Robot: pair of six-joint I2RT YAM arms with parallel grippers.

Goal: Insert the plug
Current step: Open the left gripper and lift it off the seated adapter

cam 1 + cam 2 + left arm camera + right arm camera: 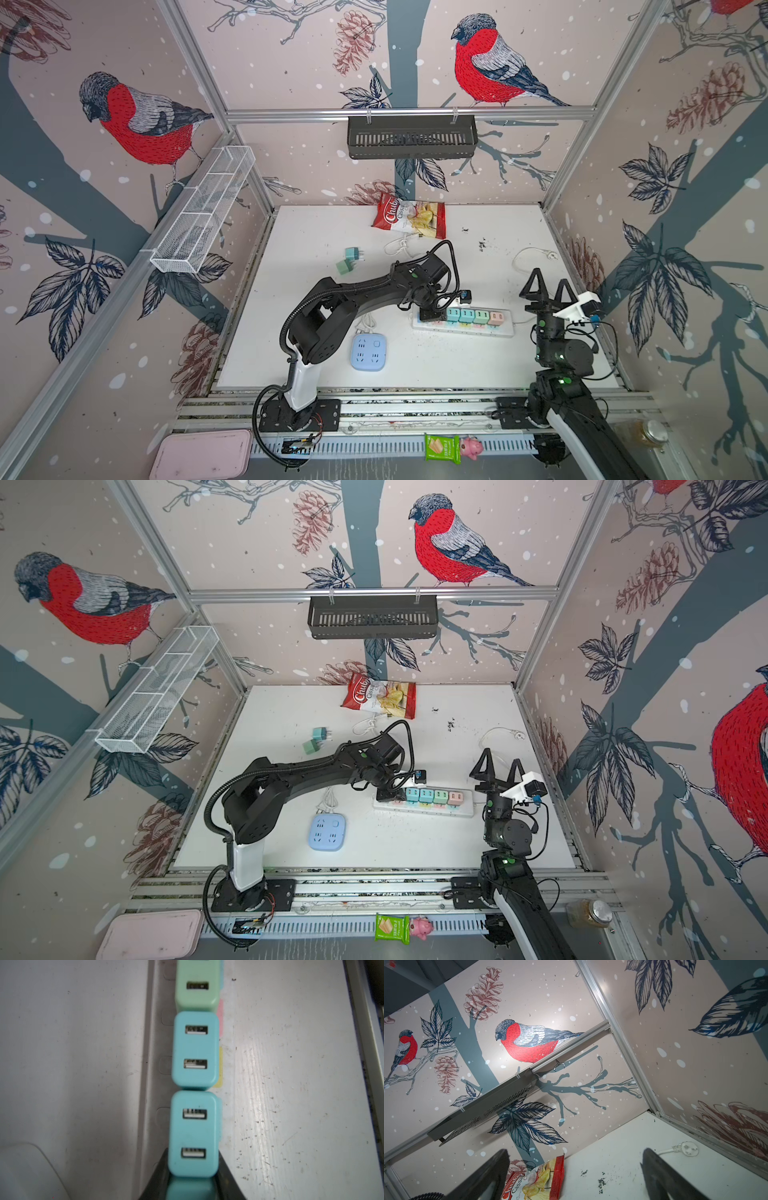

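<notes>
A white power strip point(505, 330) lies on the table right of centre in both top views. It carries two teal plugs, a green plug point(482, 316) and a pink plug point(496, 318) in a row. My left gripper point(432, 313) points down at the strip's left end, beside that row. In the left wrist view this gripper point(192, 1180) is shut on a teal plug point(189, 1188) next to the nearest seated teal plug point(193, 1132). How deep the held plug sits is hidden. My right gripper point(546, 286) is raised at the right, open and empty point(574, 1176).
Two loose plugs, teal point(352, 252) and green point(344, 267), lie at the back left. A blue socket cube point(369, 352) sits near the left arm's base. A crisp bag point(409, 220) lies at the back, with a white cable point(536, 255) at the back right.
</notes>
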